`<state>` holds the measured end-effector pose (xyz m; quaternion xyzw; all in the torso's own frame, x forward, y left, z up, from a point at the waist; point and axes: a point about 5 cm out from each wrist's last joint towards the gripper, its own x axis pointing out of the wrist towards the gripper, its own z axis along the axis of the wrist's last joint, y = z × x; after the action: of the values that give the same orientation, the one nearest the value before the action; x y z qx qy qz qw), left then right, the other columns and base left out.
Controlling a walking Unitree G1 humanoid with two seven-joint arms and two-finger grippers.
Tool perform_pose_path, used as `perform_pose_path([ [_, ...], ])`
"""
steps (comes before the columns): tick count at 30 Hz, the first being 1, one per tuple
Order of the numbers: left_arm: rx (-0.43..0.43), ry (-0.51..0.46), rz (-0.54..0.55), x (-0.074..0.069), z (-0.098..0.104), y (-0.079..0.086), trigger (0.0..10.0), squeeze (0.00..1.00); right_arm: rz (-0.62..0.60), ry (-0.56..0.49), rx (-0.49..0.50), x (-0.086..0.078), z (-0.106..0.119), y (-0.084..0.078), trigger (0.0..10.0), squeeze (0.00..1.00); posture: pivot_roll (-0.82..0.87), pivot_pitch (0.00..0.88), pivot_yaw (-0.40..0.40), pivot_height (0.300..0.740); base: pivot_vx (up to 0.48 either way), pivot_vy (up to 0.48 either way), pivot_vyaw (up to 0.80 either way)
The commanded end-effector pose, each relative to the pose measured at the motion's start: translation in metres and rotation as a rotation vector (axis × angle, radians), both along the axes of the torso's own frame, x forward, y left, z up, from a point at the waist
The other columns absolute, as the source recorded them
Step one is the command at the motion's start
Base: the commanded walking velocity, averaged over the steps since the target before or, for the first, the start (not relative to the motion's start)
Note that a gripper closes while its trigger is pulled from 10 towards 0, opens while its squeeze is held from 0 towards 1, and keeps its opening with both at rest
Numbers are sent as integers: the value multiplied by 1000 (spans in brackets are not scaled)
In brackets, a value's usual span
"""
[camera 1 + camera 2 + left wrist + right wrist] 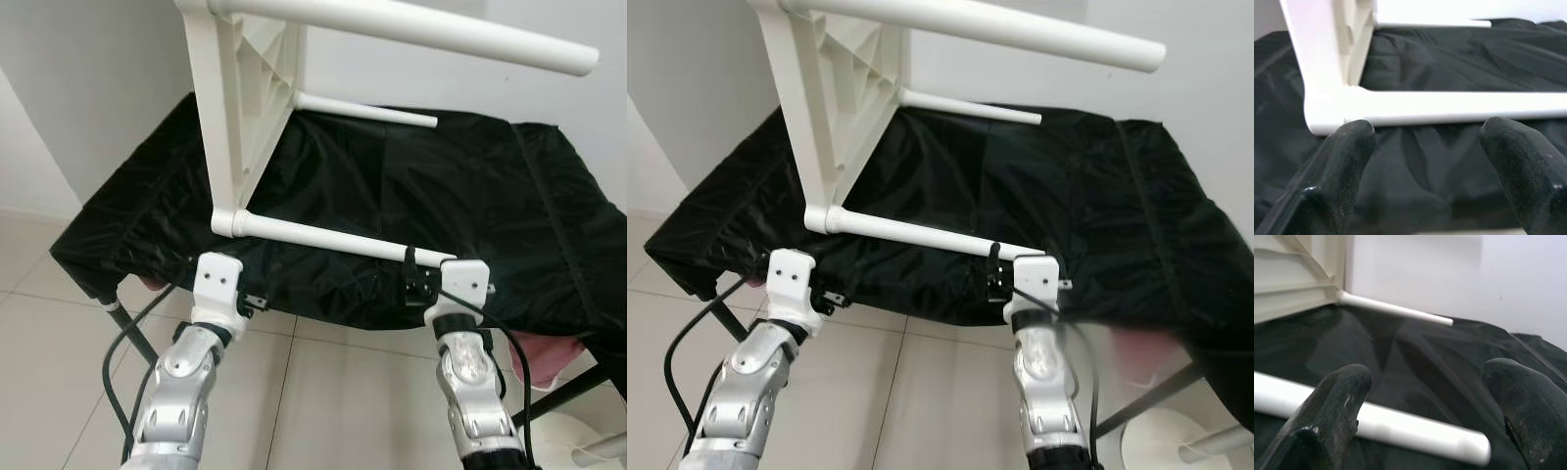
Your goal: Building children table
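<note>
Two grippers, left and right, jaws apart, near three-legged white table.

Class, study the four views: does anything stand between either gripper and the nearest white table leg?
Nothing visible does. The left gripper is open just short of the near table leg, close to its joint with the tabletop. The right gripper is open near the leg's free end. Below is black cloth.

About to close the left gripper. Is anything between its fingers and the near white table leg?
Nothing solid: the left wrist view shows only black cloth behind the gap between the open left gripper and the table leg.
</note>
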<state>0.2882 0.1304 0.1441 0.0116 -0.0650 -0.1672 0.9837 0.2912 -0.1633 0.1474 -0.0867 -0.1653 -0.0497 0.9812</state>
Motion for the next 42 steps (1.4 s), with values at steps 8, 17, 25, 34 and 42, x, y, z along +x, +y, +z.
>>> perform_pose_path([
  [8, -38, 16, 94, 8, 1, 2, 10000, 0, -4, -10, -14, 2, 2, -1, 10000, 0, -46, 34, 11, 740, 0, 0, 0],
  [17, -157, 203, 72, 25, -9, -14, 10000, 0, -113, -97, -41, 7, 27, -4, 10000, 0, -37, 29, 33, 740, 0, 0, 0],
  [25, -260, 272, 67, 42, -2, -32, 10000, 0, -138, -142, -75, 8, 37, -5, 10000, 0, -40, 27, 40, 740, 0, 0, 0],
  [34, -274, 310, 43, 52, 0, -45, 10000, 0, -193, -198, -142, 7, 49, -3, 10000, 0, -41, 24, 45, 740, 0, 0, 0],
  [42, -305, 378, 69, 58, -7, -46, 10000, 0, -254, -288, -167, 3, 71, 0, 10000, 0, -41, 16, 48, 740, 0, 0, 0],
])
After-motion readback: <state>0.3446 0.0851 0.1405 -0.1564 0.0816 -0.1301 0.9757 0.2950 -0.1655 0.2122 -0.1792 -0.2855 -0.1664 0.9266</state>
